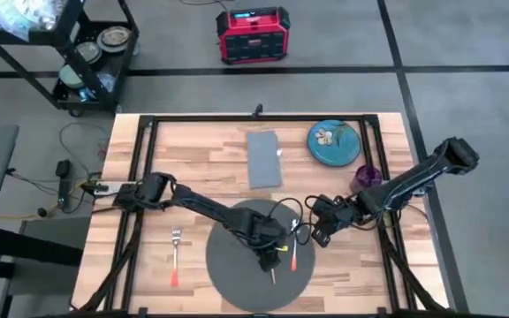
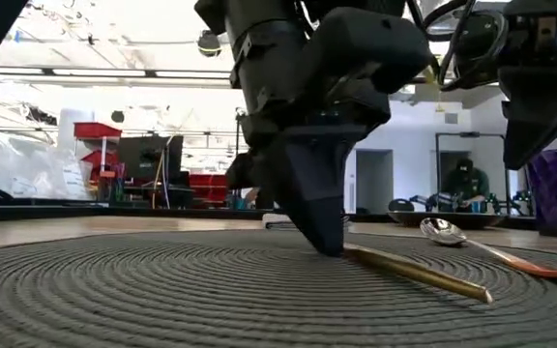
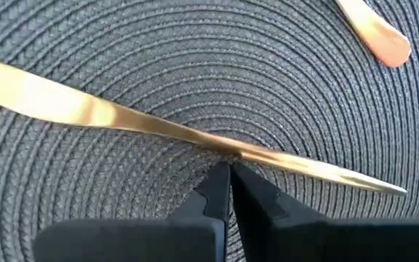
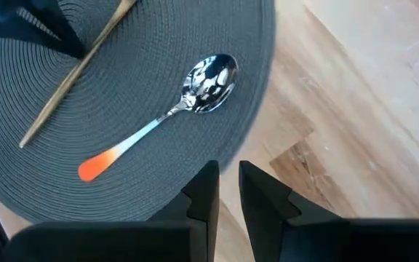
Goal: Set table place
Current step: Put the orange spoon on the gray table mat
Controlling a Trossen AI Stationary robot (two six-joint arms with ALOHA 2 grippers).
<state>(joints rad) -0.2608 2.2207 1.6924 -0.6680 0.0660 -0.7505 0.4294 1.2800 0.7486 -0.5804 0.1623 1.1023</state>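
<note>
**Gold knife and spoon on the placemat**

The round dark grey placemat (image 1: 237,265) is seen at the near edge of the table (image 1: 201,159). The left gripper (image 3: 230,169), fingers pressed together, touches a gold knife (image 3: 195,135) lying diagonally. The right gripper (image 4: 228,171), narrowly parted, is held beside the orange-handled spoon (image 4: 173,113). A teal plate (image 1: 333,142) lies farthest.

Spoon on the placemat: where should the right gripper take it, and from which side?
Probably the slim stem between bowl and orange handle tip of the spoon, from straight above, fingers across it. It lies flat on the placemat, so a side approach finds nothing to pinch. The right gripper hovers nearby, just off the mat's edge. The left gripper is at the gold knife close by.
</note>
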